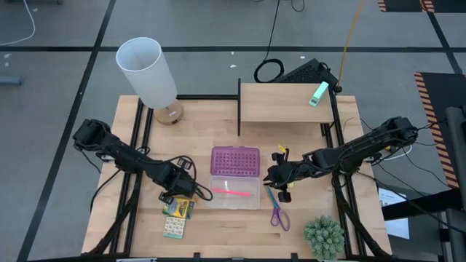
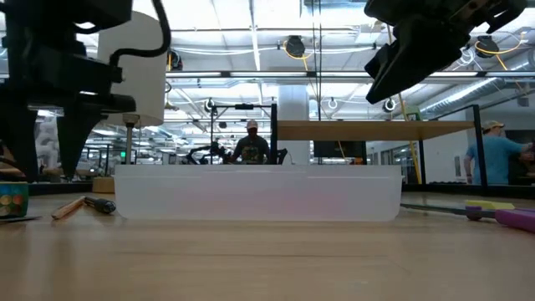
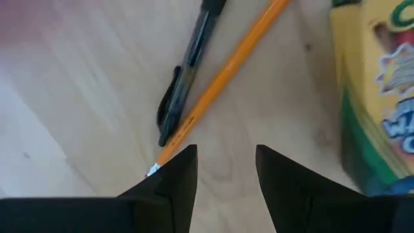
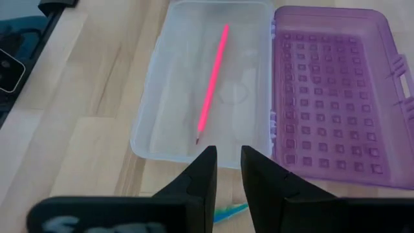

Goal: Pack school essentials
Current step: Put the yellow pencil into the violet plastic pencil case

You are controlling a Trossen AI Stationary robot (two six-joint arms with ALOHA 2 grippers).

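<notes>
The clear case [image 1: 234, 195] lies open at the table's middle, its purple studded lid [image 4: 336, 84] folded flat toward the far side. A pink pencil [image 4: 212, 81] lies inside. My left gripper [image 3: 226, 162] is open just left of the case. It hovers over an orange pencil [image 3: 220, 84] and a dark pen [image 3: 187, 61] lying on the wood, with the crayon box [image 3: 378, 97] beside them. My right gripper [image 4: 228, 162] stands at the case's right end with a narrow gap between its fingers and nothing in it. The blue blade of the scissors shows under it. Their purple handles [image 1: 278, 215] lie nearer the front.
A pale patterned pack [image 1: 174, 228] lies near the front edge by the crayon box [image 1: 178, 207]. A white lamp [image 1: 149, 73] stands at the far left. A wooden shelf [image 1: 284, 102] with a mint-green block [image 1: 318, 93] is at the back, and a small plant [image 1: 322, 234] at the front right.
</notes>
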